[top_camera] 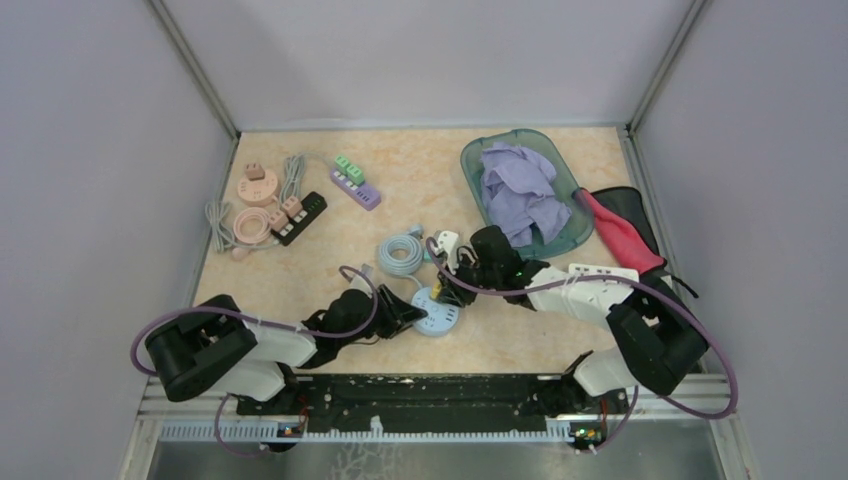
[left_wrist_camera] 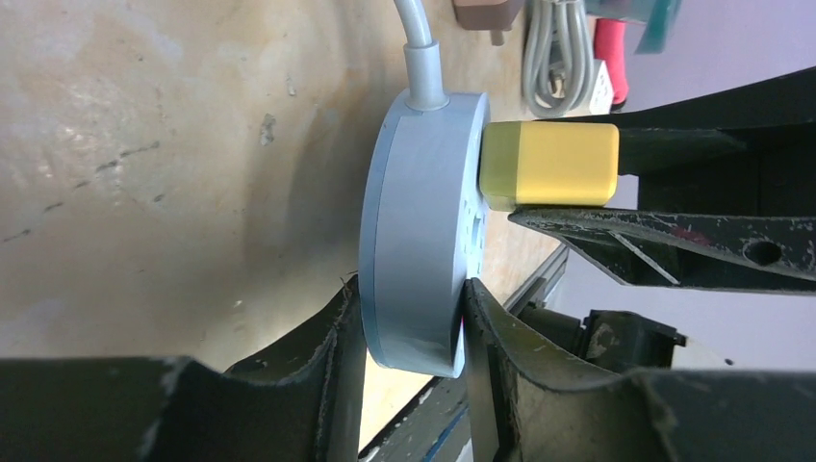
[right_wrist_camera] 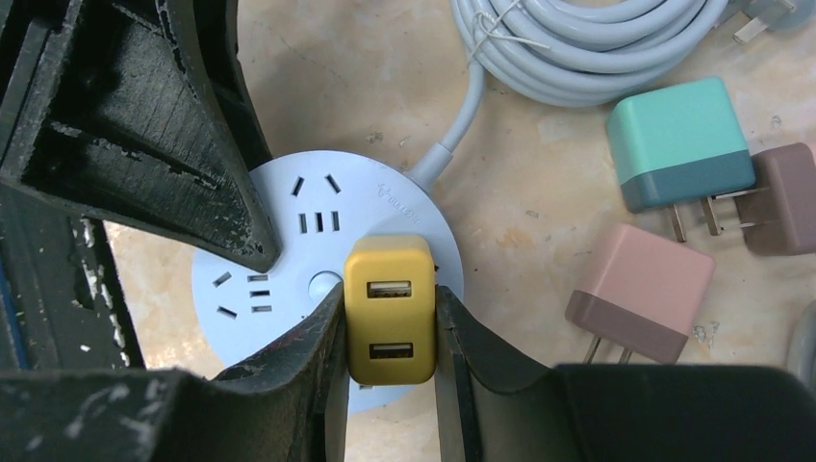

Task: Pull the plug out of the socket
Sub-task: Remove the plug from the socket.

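The socket (top_camera: pixel 437 319) (left_wrist_camera: pixel 419 221) (right_wrist_camera: pixel 318 197) is a round pale-blue disc with a grey cord, lying on the beige table. A yellow two-port USB plug (right_wrist_camera: pixel 389 308) (left_wrist_camera: pixel 548 164) sits in it, its base against the socket's face. My left gripper (left_wrist_camera: pixel 412 308) (top_camera: pixel 408 320) is shut on the disc's rim, one finger under it and one on its face. My right gripper (right_wrist_camera: pixel 390 322) (top_camera: pixel 452 278) is shut on the plug's two sides from above. In the top view the plug is mostly hidden by the arms.
A coiled grey cable (top_camera: pixel 400 252) (right_wrist_camera: pixel 577 48) lies just behind the socket. Loose teal (right_wrist_camera: pixel 678 144), pink (right_wrist_camera: pixel 640 289) and brown (right_wrist_camera: pixel 779 197) adapters lie beside it. A teal basket (top_camera: pixel 468 162) with purple cloth stands back right; power strips (top_camera: pixel 355 182) and pink round sockets (top_camera: pixel 255 185) sit back left.
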Motion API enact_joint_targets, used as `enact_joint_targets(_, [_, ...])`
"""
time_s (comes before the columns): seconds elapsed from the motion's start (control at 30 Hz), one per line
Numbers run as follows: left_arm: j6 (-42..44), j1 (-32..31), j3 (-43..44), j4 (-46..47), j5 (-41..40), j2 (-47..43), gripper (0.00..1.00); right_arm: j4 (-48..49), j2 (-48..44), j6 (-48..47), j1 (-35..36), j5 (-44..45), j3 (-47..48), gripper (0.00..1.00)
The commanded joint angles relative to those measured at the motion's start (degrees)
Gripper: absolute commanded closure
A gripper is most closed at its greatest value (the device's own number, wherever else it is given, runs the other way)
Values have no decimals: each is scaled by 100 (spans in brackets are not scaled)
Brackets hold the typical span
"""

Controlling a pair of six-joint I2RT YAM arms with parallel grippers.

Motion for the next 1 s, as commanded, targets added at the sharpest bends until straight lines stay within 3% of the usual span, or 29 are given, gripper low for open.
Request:
enact_joint_targets(0.0, [474, 104, 182, -899, -304, 158, 100, 473, -299, 320, 643, -385, 685, 100])
enact_joint_targets(0.23, [573, 95, 264, -1043, -266, 192, 100, 511, -219, 646, 514, 78, 777, 100])
enact_joint_targets(0.47, [467, 124, 113, -946, -333, 105, 100, 542, -267, 455, -278, -1113, 632, 100])
enact_joint_targets(0.67, [417, 217, -3, -785, -265, -17, 100, 1195, -502, 261, -295, -1839, 138, 100])
enact_joint_targets(0.77, [401, 230, -2, -743, -250, -36, 100, 1573, -594, 406, -115, -1618, -88, 100])
enact_joint_targets(0.87, [474, 230, 37, -656, -171, 58, 100, 1115, -461, 74, 385, -853, 136, 100])
enact_joint_targets(0.97, [570, 226, 166, -643, -33, 242, 100, 722, -127, 269, 533, -762, 561, 100])
